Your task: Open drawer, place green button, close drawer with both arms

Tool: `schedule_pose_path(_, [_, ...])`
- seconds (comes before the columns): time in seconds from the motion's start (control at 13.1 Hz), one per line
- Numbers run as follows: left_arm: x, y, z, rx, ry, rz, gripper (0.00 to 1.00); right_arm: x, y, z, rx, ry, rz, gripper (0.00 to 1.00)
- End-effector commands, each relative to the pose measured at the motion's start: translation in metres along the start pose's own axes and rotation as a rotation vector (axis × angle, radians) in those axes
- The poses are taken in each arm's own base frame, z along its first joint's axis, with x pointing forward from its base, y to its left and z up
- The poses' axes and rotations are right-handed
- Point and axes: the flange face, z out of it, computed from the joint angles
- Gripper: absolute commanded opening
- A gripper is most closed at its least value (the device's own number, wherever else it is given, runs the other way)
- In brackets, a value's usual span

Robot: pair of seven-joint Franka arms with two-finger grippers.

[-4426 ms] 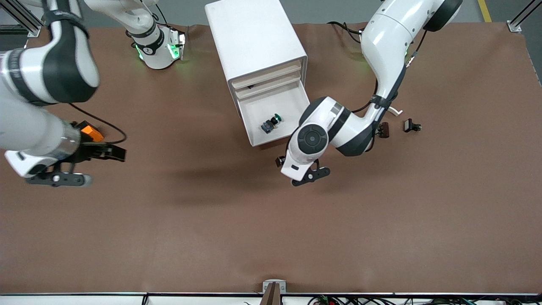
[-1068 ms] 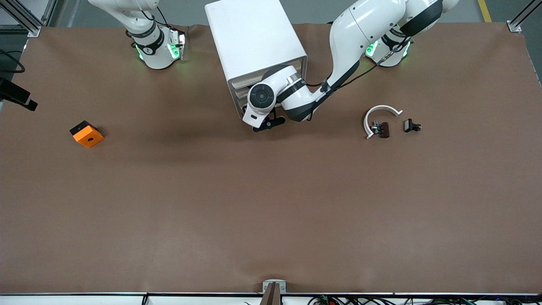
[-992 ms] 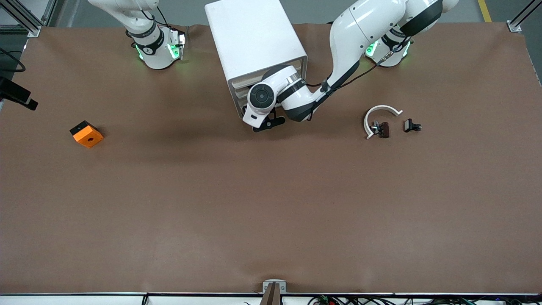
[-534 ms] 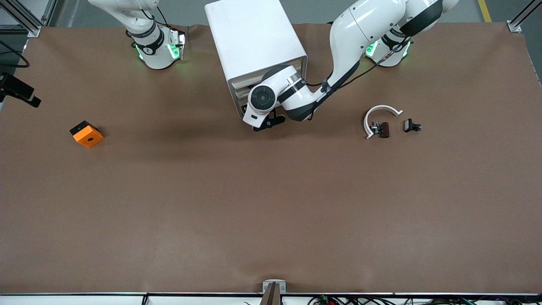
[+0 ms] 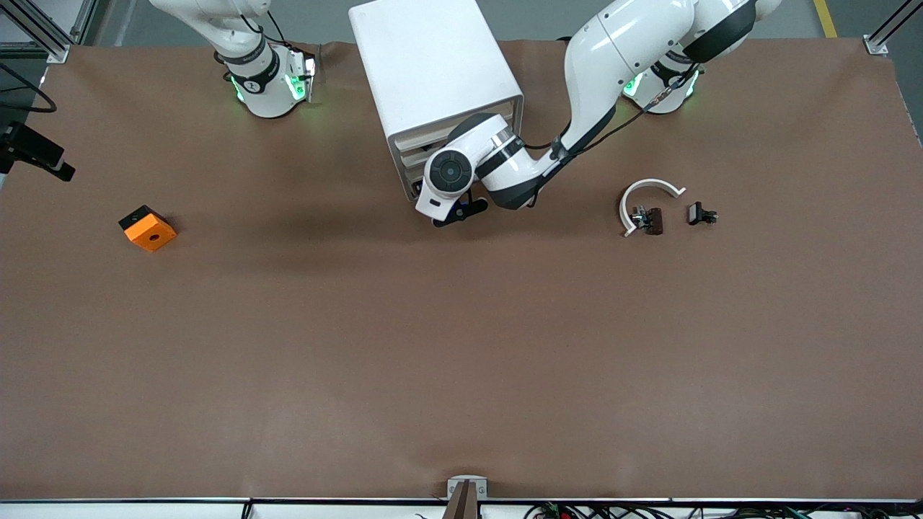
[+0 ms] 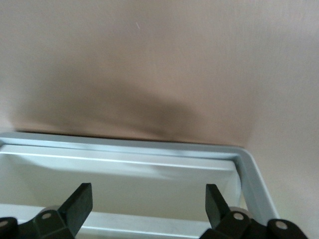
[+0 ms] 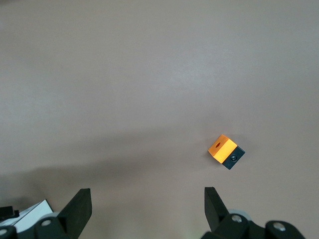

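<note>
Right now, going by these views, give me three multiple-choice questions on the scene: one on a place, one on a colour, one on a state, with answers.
1. Where on the table is the orange block?
A) the left arm's end
B) the right arm's end
C) midway between the arms
2. What colour are the lights on the arms' bases?
A) red
B) blue
C) green
3. How is the left gripper?
A) open, empty
B) shut on the block
C) shut, empty
Answers: 1 B, it lies at the right arm's end; 2 C, both bases glow green; 3 A, its fingers stand apart over the drawer rim.
</note>
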Motion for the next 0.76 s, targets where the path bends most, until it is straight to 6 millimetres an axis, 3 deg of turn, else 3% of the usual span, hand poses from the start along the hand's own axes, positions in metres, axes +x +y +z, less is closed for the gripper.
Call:
schedule_pose_path(0.0, [0.05,-0.014,-0.056,0.004,0.083,-0.057,1.0,-0.007,0.005,-0.002,0.001,0.011,0.01,1.0])
schedule_pose_path(0.15, [0.094,-0.037,-0.104,-0.031,0.183,-0.095,1.0,-0.007,0.005,-0.002,-0.001,0.01,0.01,1.0])
schedule_pose_path(0.31, [0.132,-0.073,-0.165,-0.094,0.239,-0.167,1.0,-0.008,0.002,-0.003,-0.003,0.013,0.006,1.0])
schedule_pose_path(0.69, [0.167,-0.157,-0.255,-0.033,0.322,-0.14,1.0,-0.007,-0.001,-0.004,-0.002,0.016,-0.001,1.0])
